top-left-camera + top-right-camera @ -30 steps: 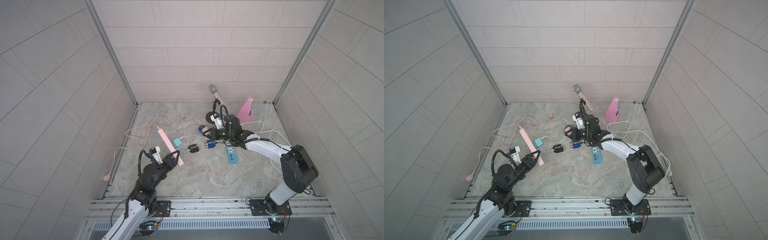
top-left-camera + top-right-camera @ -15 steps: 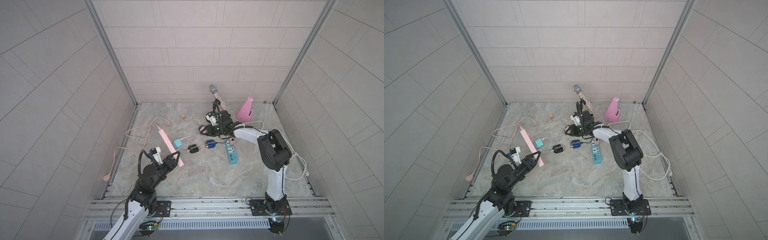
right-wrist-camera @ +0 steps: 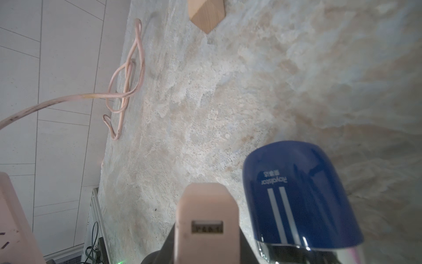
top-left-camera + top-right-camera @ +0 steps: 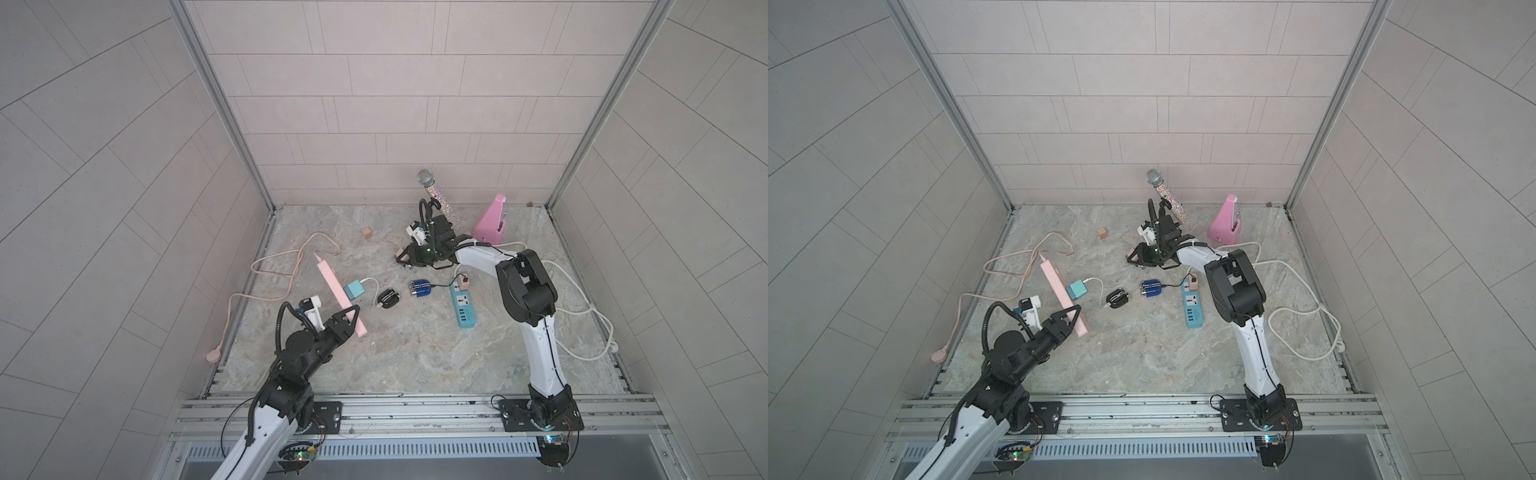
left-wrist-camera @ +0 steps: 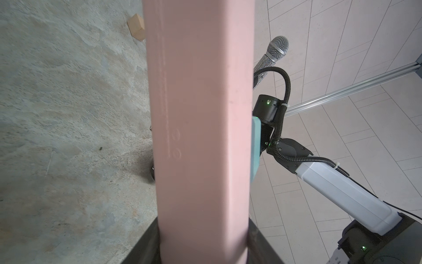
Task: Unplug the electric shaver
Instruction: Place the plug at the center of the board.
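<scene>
Two grips: your left pincer [image 4: 351, 316] clamps the smooth pink power strip [image 4: 331, 282]; right pincer [image 3: 206, 245] pinches a blocky matte-pink USB adapter [image 3: 206, 205] beside a glossy blue casing [image 3: 294, 194].

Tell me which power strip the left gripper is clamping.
The long pink power strip, held at one end by the left gripper; the shorter blue power strip lies ungripped.

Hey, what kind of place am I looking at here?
Likely a robot test cell, not a real room: a left arm and right arm bolted to a metal rail, tiled walls boxing in a small stone-look floor, and scattered props such as a microphone.
</scene>
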Action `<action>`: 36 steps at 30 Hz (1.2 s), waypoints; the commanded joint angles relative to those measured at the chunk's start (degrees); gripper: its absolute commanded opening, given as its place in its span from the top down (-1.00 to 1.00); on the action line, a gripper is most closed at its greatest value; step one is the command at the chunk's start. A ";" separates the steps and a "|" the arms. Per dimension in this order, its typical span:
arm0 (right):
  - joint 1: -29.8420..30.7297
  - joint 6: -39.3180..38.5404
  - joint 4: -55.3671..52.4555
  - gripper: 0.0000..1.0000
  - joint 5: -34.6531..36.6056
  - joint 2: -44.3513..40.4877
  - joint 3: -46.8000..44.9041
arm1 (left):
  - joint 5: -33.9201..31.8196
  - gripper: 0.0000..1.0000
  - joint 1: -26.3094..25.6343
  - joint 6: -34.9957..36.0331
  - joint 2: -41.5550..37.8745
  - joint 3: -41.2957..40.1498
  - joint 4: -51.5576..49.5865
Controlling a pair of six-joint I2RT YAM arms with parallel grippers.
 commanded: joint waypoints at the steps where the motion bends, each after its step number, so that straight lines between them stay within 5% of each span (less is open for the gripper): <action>1: -0.03 -1.14 -1.21 0.93 -1.03 0.61 2.42 | 0.16 0.43 0.37 1.11 -1.38 -1.37 3.89; 23: -0.04 -2.33 -8.44 0.58 -1.81 10.32 16.88 | -0.11 0.43 0.38 1.28 -2.05 -1.28 2.68; 36: -0.04 -2.28 -9.42 0.07 -2.26 12.99 19.59 | -0.38 0.43 0.41 1.29 -3.01 -1.20 1.79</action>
